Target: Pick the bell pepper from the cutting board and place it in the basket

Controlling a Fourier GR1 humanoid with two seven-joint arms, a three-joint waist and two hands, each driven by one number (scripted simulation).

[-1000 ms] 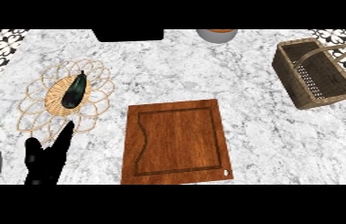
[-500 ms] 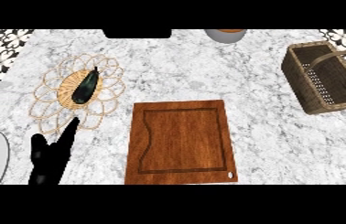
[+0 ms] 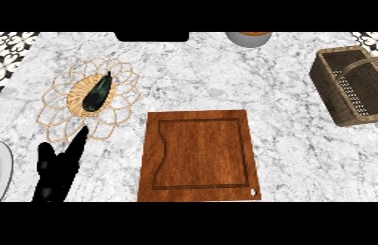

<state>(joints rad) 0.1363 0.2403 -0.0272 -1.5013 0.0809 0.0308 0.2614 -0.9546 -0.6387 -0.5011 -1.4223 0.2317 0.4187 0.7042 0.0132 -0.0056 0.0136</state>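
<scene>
The only vegetable in view is a dark green, elongated one [image 3: 97,91]; whether it is the bell pepper I cannot tell. It lies slanted in the tan middle of a round woven mat [image 3: 55,114] with looped wire-like petals, at the counter's left side, not on the cutting board. The mat's right loops end just beside the board's upper left corner, with a narrow strip of marble between them

The cutting board [image 3: 199,156] sits at the lower middle, a reddish-brown wooden slab with a groove running inside its edges and a small pale hole at its lower right corner. Its top face is bare wood, and its near edge reaches the lower limit of the view

The left hand [image 3: 59,164] comes in at the lower left, just below the mat and left of the board. Its fingers [image 3: 77,139] are straight and held together, pointing up toward the mat's lower loops, the thumb standing apart to the left; it holds nothing. The right hand does not show

The basket [image 3: 332,89], brown wicker with a handle arched over it, stands at the right edge, partly cut off by the view, well apart from the board. Between them the white-grey marble counter [image 3: 221,74] lies open, as does the wide band above the board. Along the far edge sit a black object [image 3: 151,36] and a grey bowl [image 3: 249,39] with orange inside. A white rim [image 3: 4,171] shows at the far left
</scene>
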